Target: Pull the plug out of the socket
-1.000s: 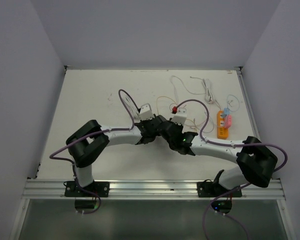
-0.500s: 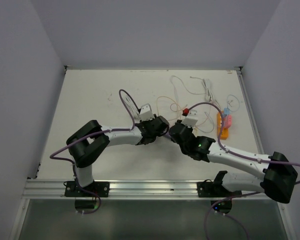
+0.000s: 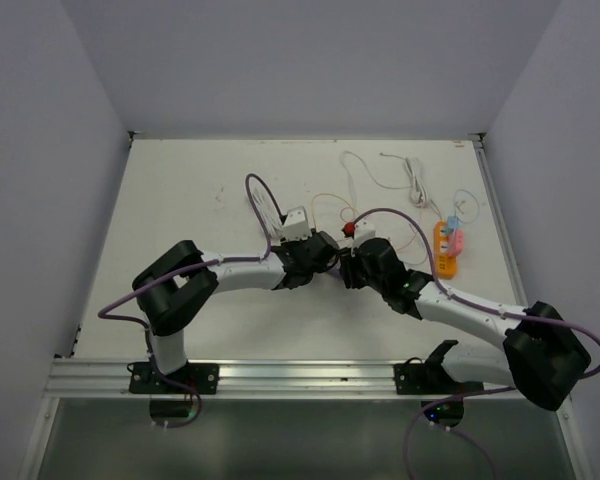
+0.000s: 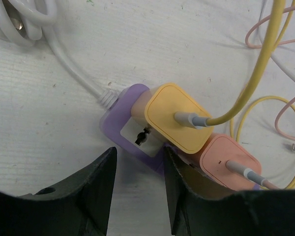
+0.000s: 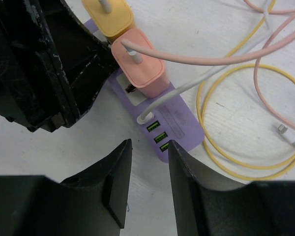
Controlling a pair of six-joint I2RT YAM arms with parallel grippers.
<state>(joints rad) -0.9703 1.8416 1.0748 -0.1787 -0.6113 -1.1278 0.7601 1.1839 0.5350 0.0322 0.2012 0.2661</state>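
Observation:
A purple power strip (image 4: 119, 129) (image 5: 183, 118) lies on the white table. A yellow plug (image 4: 177, 118) (image 5: 108, 14) and a pink plug (image 4: 226, 160) (image 5: 140, 64) sit side by side in its sockets, each with its own cable. My left gripper (image 4: 138, 151) (image 3: 320, 255) hangs open just short of the strip's empty-socket end, its right finger (image 4: 179, 187) close beside the strip. My right gripper (image 5: 148, 145) (image 3: 358, 265) is open over the strip's USB end, with nothing between its fingers. In the top view both wrists hide the strip.
Yellow cable (image 5: 246, 162) and pink cable (image 5: 280, 98) loop on the table right of the strip. A coiled white cord (image 4: 24, 19) lies nearby. An orange power strip (image 3: 443, 250) with plugs sits at the right. The left arm's black gripper body (image 5: 44, 64) crowds the right wrist view.
The right gripper has gone from shut to open, and the left has opened a little wider. The right arm's elbow swung out to the right while its gripper stayed near the left gripper.

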